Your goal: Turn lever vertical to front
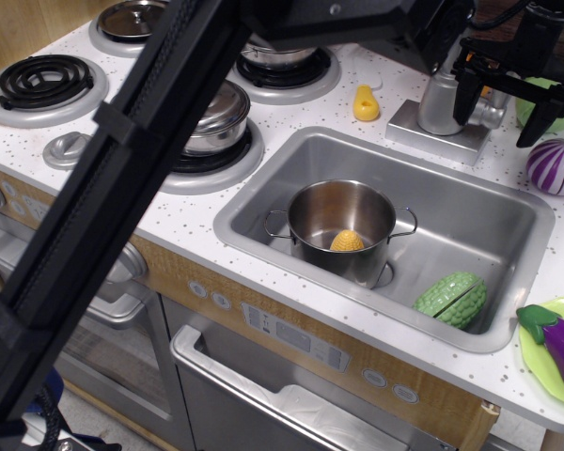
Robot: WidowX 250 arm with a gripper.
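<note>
Straddling the lever (490, 110), the black pincer (508, 111) hangs at the far right of the worktop (122, 202), its two fingers (466, 99) spread apart and released, one on either side of the short silver-grey arm. Whether either finger touches the lever cannot be told. The lever projects sideways from the upright silver tap (439, 101), which stands just left of the pincer on a square grey base (432, 134). Further left of the pincer, near the base, lies a small yellow piece (366, 103). Just right of and below the pincer rests a purple-and-white striped vegetable (556, 166); a green object (543, 105) shows behind the right finger, mostly hidden. Below the pincer, toward the viewer, the steel sink (508, 221) holds a two-handled pot (343, 228) with a yellow corn piece (347, 242) inside, and a ribbed green vegetable (452, 299) beside the pot, apart from it. Well below and right of the pincer, a purple eggplant (562, 344) lies on a green plate (536, 362). Well left, a lidded pot (218, 118) sits on a burner, with a bare black coil (43, 80) beyond. A dark arm link (103, 202) crosses the foreground diagonally.
</note>
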